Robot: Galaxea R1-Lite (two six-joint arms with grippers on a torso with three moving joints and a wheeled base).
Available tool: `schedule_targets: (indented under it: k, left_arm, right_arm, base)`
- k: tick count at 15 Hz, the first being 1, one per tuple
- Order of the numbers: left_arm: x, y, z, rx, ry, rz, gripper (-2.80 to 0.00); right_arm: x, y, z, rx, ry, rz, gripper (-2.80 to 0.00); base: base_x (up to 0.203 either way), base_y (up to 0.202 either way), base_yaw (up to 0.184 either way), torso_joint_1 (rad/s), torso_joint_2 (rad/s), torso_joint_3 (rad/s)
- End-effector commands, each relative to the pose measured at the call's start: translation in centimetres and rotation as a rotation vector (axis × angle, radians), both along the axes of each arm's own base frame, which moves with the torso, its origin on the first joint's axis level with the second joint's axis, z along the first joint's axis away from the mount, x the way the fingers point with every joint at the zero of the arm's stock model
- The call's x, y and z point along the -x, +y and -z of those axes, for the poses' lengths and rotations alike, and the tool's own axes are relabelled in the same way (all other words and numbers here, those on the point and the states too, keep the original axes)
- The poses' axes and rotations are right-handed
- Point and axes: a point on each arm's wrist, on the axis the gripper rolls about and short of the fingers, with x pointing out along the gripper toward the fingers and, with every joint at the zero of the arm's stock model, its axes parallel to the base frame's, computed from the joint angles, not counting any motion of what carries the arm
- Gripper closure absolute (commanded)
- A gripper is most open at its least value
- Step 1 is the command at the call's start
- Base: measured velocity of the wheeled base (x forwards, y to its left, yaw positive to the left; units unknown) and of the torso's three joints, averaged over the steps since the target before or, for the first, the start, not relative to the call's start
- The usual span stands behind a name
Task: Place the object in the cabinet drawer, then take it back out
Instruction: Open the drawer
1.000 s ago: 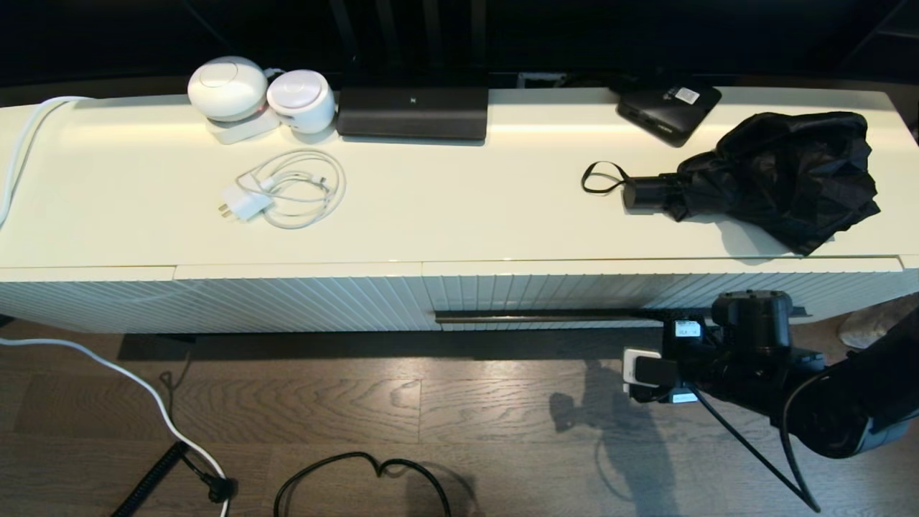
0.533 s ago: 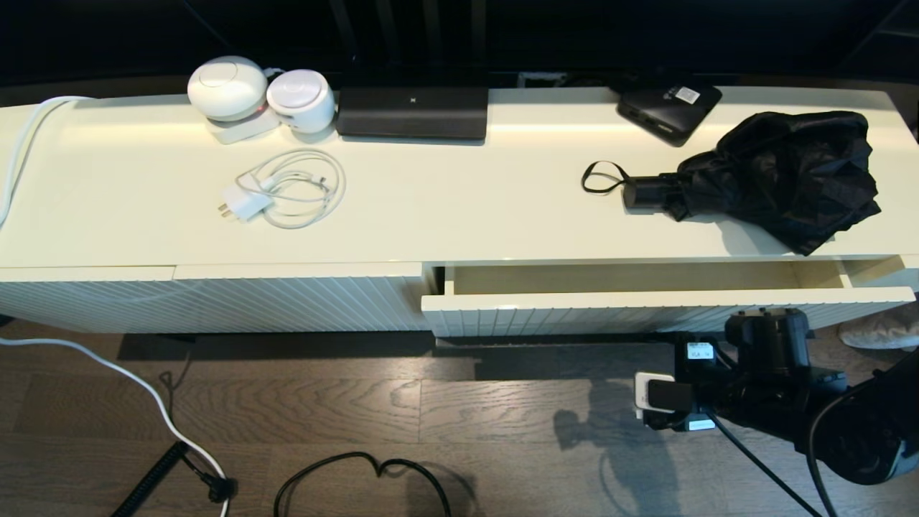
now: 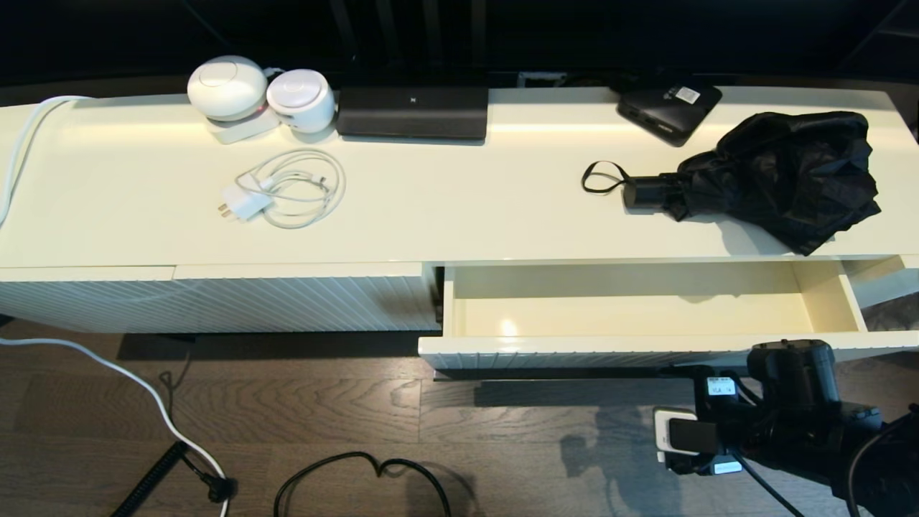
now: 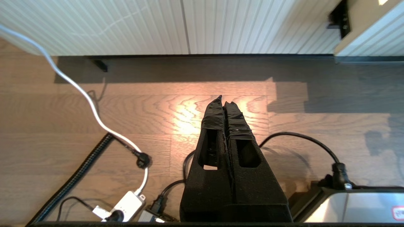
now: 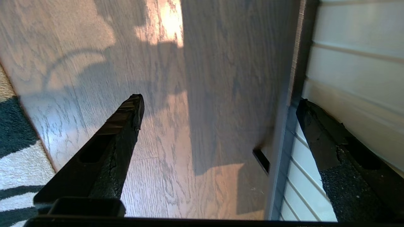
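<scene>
The black folding umbrella (image 3: 782, 176) lies on the cabinet top at the right, with its short handle (image 3: 646, 192) and wrist loop (image 3: 602, 177) pointing left. Just below it the cream drawer (image 3: 574, 352) stands pulled out, its glossy inside bare. My right arm (image 3: 790, 373) is at the drawer front's right part. In the right wrist view my right gripper (image 5: 219, 101) is open; the dark handle bar (image 5: 281, 151) runs between its fingers, one finger (image 5: 315, 135) against the ribbed front. My left gripper (image 4: 222, 99) hangs shut and empty over the floor.
A flat black box with a white label (image 3: 668, 108), a black device (image 3: 413, 111), two white round devices (image 3: 230, 87) and a coiled white charger (image 3: 287, 188) lie on the cabinet top. Cables (image 3: 359, 474) run over the wood floor. A rug (image 5: 15, 176) lies beside the right arm.
The drawer went from shut to pulled well out. My right arm moved back toward me with the handle bar. The umbrella has not moved.
</scene>
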Motion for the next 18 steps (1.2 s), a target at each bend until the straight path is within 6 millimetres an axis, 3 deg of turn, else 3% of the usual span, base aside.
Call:
schedule_targets:
  k: [1, 5, 6, 9, 15, 18]
  left_arm:
    - [0.0, 0.0, 0.0, 0.0, 0.001, -0.001, 0.0]
    - [0.0, 0.0, 0.0, 0.0, 0.0, -0.001, 0.0]
    - [0.0, 0.0, 0.0, 0.0, 0.0, -0.001, 0.0]
    - [0.0, 0.0, 0.0, 0.0, 0.0, -0.001, 0.0]
    - [0.0, 0.0, 0.0, 0.0, -0.001, 0.0, 0.0]
    - [0.0, 0.0, 0.0, 0.0, -0.001, -0.001, 0.0]
  right_arm:
    - [0.8, -0.2, -0.5, -0.001, -0.014, -0.009, -2.8]
    - [2.2, -0.4, -2.8, -0.021, -0.082, -0.028, -2.8]
    - [2.7, -0.5, -3.3, -0.023, -0.089, -0.033, 0.0]
    - [4.5, -1.2, -6.1, -0.036, -0.136, -0.015, 0.0]
    - [11.7, -2.9, -15.2, -0.048, -0.192, 0.025, 0.0]
    - [12.4, -2.9, -18.5, -0.068, -0.219, 0.032, 0.0]
  base:
    - [0.0, 0.0, 0.0, 0.0, 0.0, 0.0]
    - [0.0, 0.0, 0.0, 0.0, 0.0, 0.0]
    - [0.0, 0.0, 0.0, 0.0, 0.0, 0.0]
    - [0.0, 0.0, 0.0, 0.0, 0.0, 0.0]
    - [0.0, 0.0, 0.0, 0.0, 0.0, 0.0]
    - [0.0, 0.0, 0.0, 0.0, 0.0, 0.0]
